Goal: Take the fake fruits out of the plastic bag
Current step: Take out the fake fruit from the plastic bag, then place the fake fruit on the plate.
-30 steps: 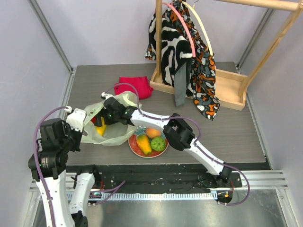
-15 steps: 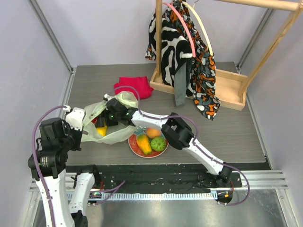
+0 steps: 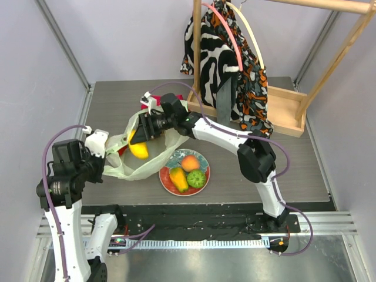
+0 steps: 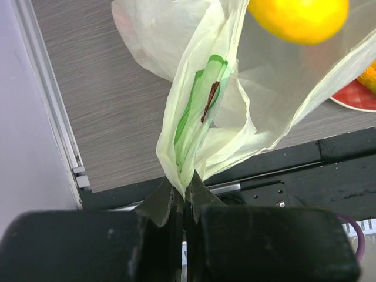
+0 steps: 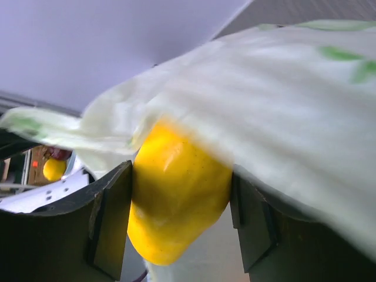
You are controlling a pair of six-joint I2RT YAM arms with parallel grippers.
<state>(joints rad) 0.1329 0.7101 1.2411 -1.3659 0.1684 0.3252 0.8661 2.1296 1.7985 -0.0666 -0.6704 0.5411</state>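
The pale yellow-green plastic bag (image 3: 132,167) lies on the table's left side, its mouth pulled up. My left gripper (image 4: 185,189) is shut on a bunched edge of the bag (image 4: 202,111) and appears in the top view at the bag's left (image 3: 101,143). My right gripper (image 5: 181,220) is shut on a yellow lemon-like fake fruit (image 5: 176,205), with bag film (image 5: 276,106) beside it. In the top view that fruit (image 3: 139,148) hangs above the bag's opening, below the right gripper (image 3: 143,134). Three fake fruits lie on a red plate (image 3: 205,161): a yellow-orange one (image 3: 178,178), a peach (image 3: 189,163) and a green one (image 3: 197,178).
A wooden clothes rack (image 3: 282,111) stands at the back right with a patterned garment (image 3: 229,64) hanging from it. The right arm reaches across the table's middle, behind the plate. The table's front edge (image 4: 282,155) runs just below the bag.
My right gripper closed on the yellow fruit inside the bag and has lifted it up and back, out of the bag. The left gripper kept its hold on the bag.
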